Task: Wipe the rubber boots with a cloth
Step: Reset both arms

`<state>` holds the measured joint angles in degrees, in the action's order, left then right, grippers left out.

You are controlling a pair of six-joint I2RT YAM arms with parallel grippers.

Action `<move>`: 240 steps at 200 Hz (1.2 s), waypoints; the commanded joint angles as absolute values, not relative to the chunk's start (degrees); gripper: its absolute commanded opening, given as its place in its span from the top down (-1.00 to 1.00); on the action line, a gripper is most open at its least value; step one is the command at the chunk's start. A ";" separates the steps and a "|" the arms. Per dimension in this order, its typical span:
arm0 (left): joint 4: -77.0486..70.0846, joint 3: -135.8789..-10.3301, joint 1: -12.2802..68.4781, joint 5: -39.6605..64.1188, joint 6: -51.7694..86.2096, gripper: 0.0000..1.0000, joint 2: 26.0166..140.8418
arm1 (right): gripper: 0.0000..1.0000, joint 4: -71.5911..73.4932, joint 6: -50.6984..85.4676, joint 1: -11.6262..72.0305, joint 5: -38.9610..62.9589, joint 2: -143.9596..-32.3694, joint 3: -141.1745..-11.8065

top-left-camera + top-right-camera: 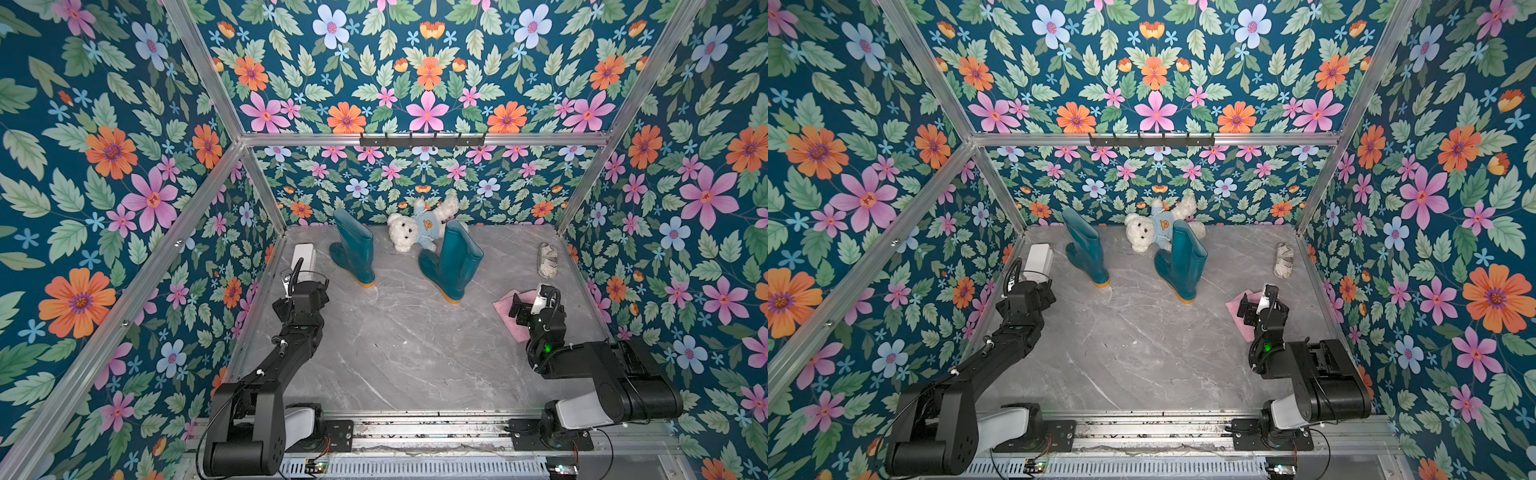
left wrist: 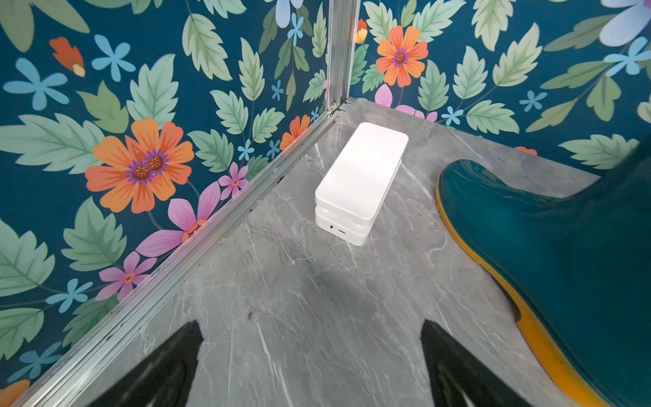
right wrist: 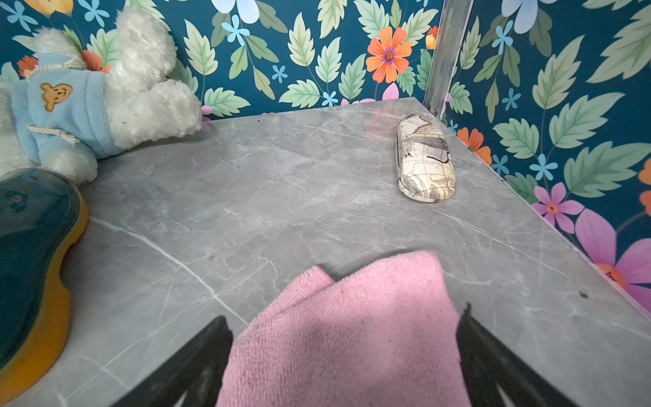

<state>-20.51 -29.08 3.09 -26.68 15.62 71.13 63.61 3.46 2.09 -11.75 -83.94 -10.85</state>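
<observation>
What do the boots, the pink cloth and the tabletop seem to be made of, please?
Boots: probably rubber or PVC, glossy; they show sheen and reflections.
Cloth: likely microfibre terry, matte; fuzzy looped pile.
Tabletop: marble-look grey slab, smooth; white veining, perhaps laminate.

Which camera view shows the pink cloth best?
The right wrist view: the pink cloth fills the foreground between the fingers of the open right gripper, its fuzzy weave and folded corner clear. In both top views only a part shows; the right gripper hides the rest. The left wrist view does not show it.
</observation>
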 commanded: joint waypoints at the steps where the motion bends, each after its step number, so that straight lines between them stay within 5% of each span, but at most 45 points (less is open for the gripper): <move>1: -31.04 -28.50 2.78 -26.68 12.08 -0.99 74.92 | -0.98 67.01 2.59 2.13 -12.48 -83.99 -10.98; 120: -82.38 -11.70 0.49 -12.63 3.46 -0.99 93.51 | -0.98 57.10 2.33 2.02 -10.63 -83.49 -15.37; 135: -71.26 -14.36 0.31 -12.07 4.61 -0.99 90.49 | -0.98 57.66 2.11 2.07 -10.64 -83.84 -15.19; 240: -72.19 -15.01 1.14 -12.74 3.19 -0.99 91.63 | -0.98 56.93 2.29 2.00 -10.20 -83.69 -15.73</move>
<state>-70.24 -14.85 1.13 -12.71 4.12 91.61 56.77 3.25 2.02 -10.61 -83.74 -15.46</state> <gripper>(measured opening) 0.993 0.991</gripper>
